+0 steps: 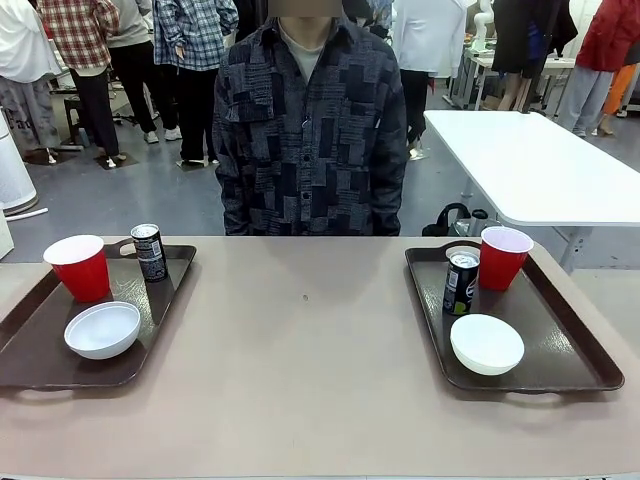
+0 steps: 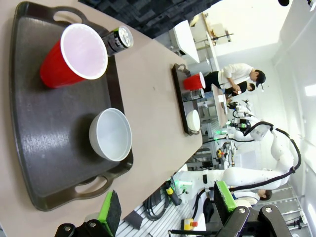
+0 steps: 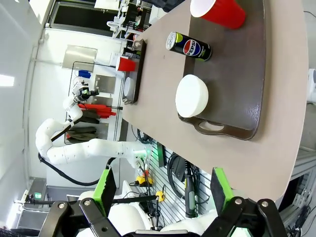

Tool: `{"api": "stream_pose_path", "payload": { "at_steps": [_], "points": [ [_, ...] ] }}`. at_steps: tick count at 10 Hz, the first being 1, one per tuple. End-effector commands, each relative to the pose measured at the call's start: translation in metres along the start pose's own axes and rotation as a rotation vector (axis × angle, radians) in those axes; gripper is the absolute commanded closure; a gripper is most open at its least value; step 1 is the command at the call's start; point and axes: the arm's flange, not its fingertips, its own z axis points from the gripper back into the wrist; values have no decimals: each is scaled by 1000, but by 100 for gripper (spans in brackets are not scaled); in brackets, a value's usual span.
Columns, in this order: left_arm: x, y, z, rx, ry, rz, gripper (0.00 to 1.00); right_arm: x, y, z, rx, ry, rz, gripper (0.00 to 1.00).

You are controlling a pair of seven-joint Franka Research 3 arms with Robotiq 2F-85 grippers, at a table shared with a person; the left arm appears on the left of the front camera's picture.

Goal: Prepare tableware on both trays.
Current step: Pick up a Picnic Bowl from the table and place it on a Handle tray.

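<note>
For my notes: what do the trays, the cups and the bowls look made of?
Trays: probably moulded plastic, dark brown, with a faint sheen and moulded cut-out handles. Cups: thin plastic, glossy red outside, white inside. Bowls: smooth plain white; ceramic or hard plastic, the look leaves it open.

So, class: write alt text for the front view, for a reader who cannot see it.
Two dark brown trays, the left tray and the right tray, sit at opposite ends of a tan table. Each holds a red cup, a white bowl and a dark can. A person in a patterned shirt stands at the far side.
</note>
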Motion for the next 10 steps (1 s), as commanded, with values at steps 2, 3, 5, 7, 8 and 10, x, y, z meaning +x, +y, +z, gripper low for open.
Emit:
{"api": "stream_pose_path", "payload": {
  "at_steps": [2, 3, 5, 7, 8, 10],
  "points": [
    [-1, -3, 2, -3, -6, -5, 0, -4, 2, -1, 3, -4, 7, 0],
    [-1, -3, 2, -3, -6, -5, 0, -4, 2, -1, 3, -4, 7, 0],
    [-1, -3, 2, -3, -6, -5, 0, -4, 2, -1, 3, -4, 7, 0],
    [-1, -3, 2, -3, -6, -5, 0, -4, 2, -1, 3, -4, 7, 0],
    [-1, -3, 2, -3, -6, -5, 0, -4, 2, -1, 3, -4, 7, 0],
    [-1, -3, 2, -3, -6, -5, 0, -4, 2, -1, 3, -4, 7, 0]
  ]
}}
